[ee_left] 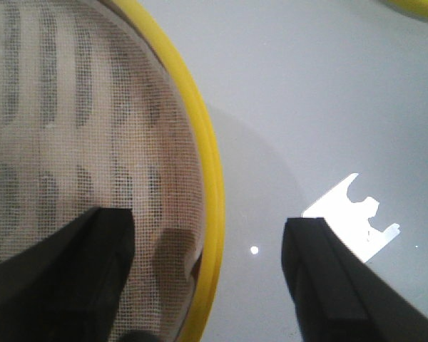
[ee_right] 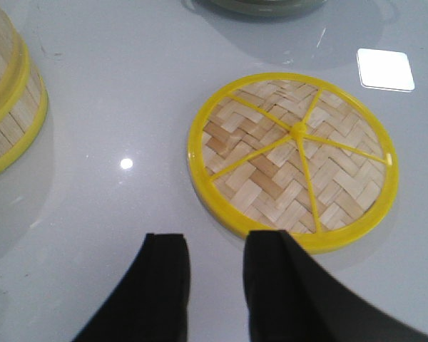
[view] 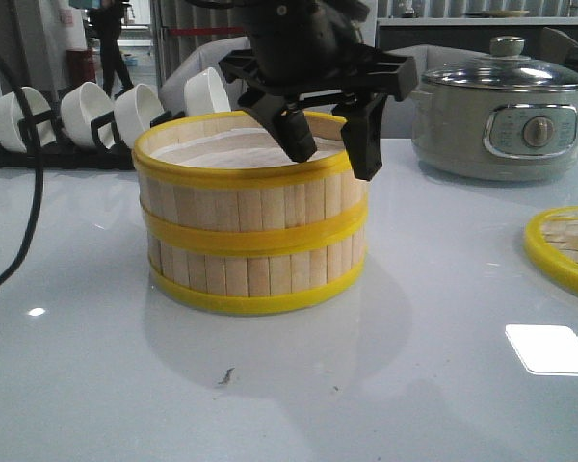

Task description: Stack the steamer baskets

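Two steamer baskets stand stacked at the table's middle, the upper basket (view: 241,188) sitting squarely on the lower basket (view: 260,274). My left gripper (view: 332,154) is open and straddles the upper basket's right rim. One finger hangs over the whitish liner (ee_left: 71,142); the other is outside the yellow rim (ee_left: 200,142). Neither finger visibly touches the rim. My right gripper (ee_right: 215,239) is open and holds nothing, well above the table beside the lid. The stack's edge (ee_right: 7,107) shows in the right wrist view.
A flat woven yellow-rimmed lid (ee_right: 292,160) lies on the table to the right of the stack (view: 564,248). A grey-green electric pot (view: 506,115) stands at the back right. A rack of white bowls (view: 87,115) is at the back left.
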Controlling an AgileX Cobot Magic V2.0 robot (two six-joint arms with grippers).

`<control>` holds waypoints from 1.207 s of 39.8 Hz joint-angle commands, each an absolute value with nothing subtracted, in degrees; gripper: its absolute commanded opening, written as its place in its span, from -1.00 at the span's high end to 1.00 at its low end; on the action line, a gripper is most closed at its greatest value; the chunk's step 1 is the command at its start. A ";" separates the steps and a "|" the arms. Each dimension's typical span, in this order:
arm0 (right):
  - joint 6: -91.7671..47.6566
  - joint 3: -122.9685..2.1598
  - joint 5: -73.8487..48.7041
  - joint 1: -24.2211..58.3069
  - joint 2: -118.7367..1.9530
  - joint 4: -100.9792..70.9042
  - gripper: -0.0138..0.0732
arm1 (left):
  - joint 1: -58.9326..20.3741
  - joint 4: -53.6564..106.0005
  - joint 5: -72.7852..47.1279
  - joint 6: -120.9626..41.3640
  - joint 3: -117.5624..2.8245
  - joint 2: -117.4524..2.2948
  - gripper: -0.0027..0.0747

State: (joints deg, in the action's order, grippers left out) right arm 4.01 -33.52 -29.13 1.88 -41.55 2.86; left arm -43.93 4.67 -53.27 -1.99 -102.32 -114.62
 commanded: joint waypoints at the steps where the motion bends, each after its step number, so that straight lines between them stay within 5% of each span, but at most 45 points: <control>1: 3.77 -35.66 -24.97 1.92 -41.57 3.67 -0.04 | -44.55 4.97 -50.95 -1.49 -105.18 -111.03 -0.43; 8: 3.77 -35.66 -24.97 1.92 -41.57 3.67 -0.04 | -44.55 3.11 -53.28 -1.49 -110.73 -110.94 -0.30; 15: 3.77 -35.66 -24.97 1.92 -41.57 3.67 -0.04 | -44.16 -3.39 -56.93 -1.49 -119.25 -110.81 0.75; 17: 3.77 -35.66 -24.97 1.92 -41.57 3.67 -0.04 | -43.65 -4.98 -57.60 -1.49 -121.93 -110.67 0.63; 33: 3.77 -35.66 -24.92 1.92 -41.57 3.67 -0.04 | -29.69 -5.12 -59.05 0.00 -128.06 -99.43 0.70; 48: 3.77 -35.66 -24.06 1.92 -41.57 3.67 -0.04 | -11.15 -5.01 -55.20 1.79 -108.30 -77.76 0.71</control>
State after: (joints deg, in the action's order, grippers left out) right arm 4.01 -33.52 -28.97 1.88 -41.55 2.86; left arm -13.15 -5.21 -61.23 0.56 -111.47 -84.90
